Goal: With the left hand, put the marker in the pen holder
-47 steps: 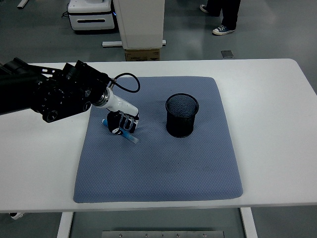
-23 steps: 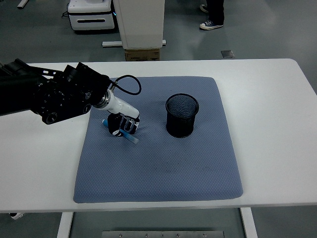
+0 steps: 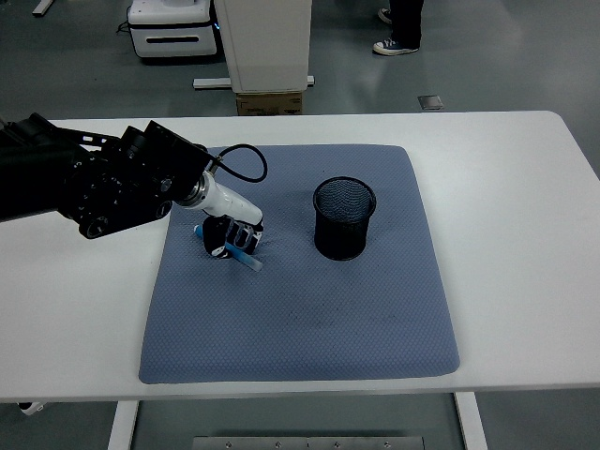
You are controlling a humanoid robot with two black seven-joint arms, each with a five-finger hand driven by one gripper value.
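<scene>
A blue marker (image 3: 246,258) lies on the blue-grey mat (image 3: 300,309), its lower tip sticking out toward the mat's middle. My left hand (image 3: 230,236) comes in from the left edge and has its fingers curled down around the marker's upper part, low against the mat. A black mesh pen holder (image 3: 344,217) stands upright on the mat about a hand's width to the right of the hand. The marker's upper end pokes out to the left of the fingers. The right arm does not show.
The white table (image 3: 525,216) extends around the mat on all sides. Beyond its far edge stand a white pillar base (image 3: 262,47), a cardboard box (image 3: 270,101) and a white machine (image 3: 173,28). A person's shoes (image 3: 394,42) show at the top.
The left hand has settled slightly lower and closed a little more over the marker; the marker and the pen holder stay where they were.
</scene>
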